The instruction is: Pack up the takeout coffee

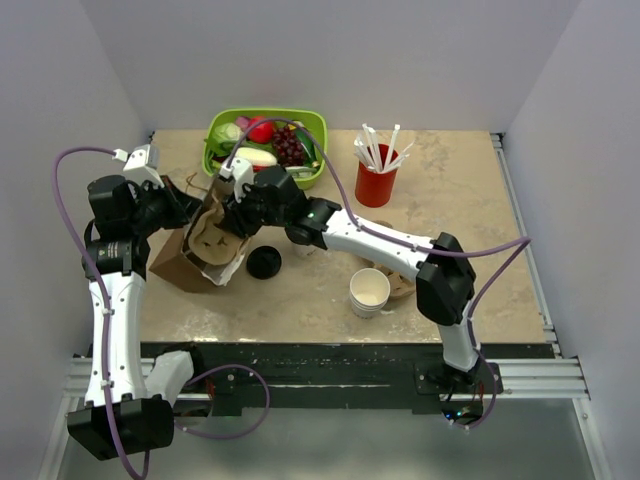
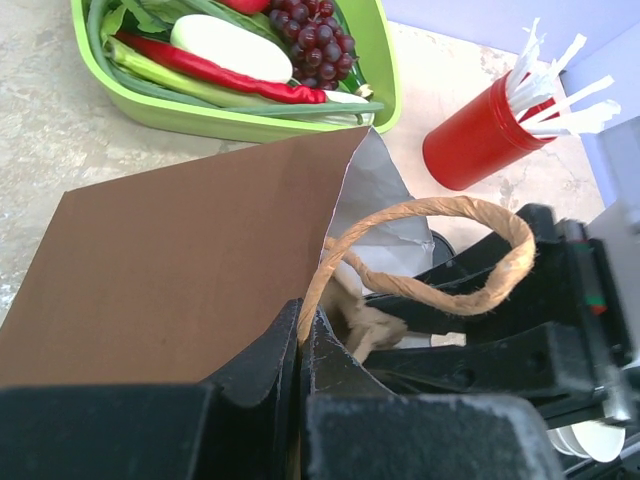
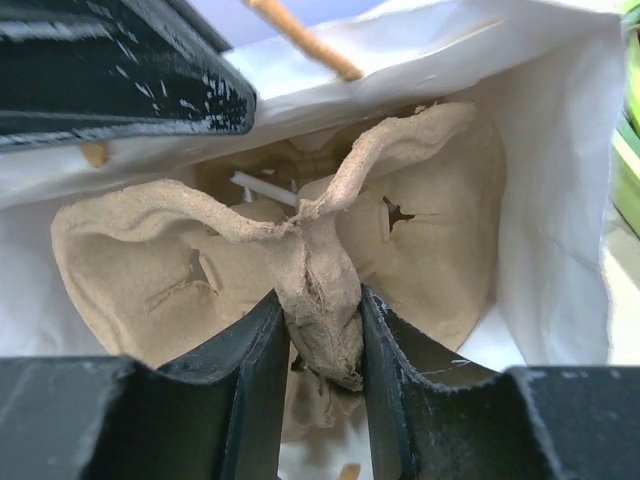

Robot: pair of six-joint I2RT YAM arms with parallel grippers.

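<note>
**Item 1.** Brown paper bag (image 2: 180, 260), white-lined, with a twisted paper-twine handle (image 2: 450, 203). It stands open on the table. The left claw (image 2: 300, 322) is clenched on its rim at the root of the handle, holding the mouth wide.

**Item 2.** Moulded pulp cup carrier (image 3: 430, 220), tan, inside the bag mouth. The right claw (image 3: 322, 320) is clamped on its raised centre fin. The two pockets in view are empty.

**Item 3.** Takeout coffee (image 1: 304, 249). This is apparently the small white cup mostly hidden beneath the right arm, on the table just beside the bag; the view is too blocked to be sure. It is not in the carrier.

**Item 4.** Loose round black plastic lid (image 1: 264, 262), near the bag mouth. A stack of lidless white paper cups (image 1: 369, 290) stands well apart to the right.

**Handling note** (step judged as seating the carrier):
- Lower it level and centred, so the pocket rims clear the lining.
- Press it to the bag floor before letting go, fin upright.
- Grip firmly on the left, so the mouth cannot fold in.
- Watch the twine loop near the right fingers.
</note>
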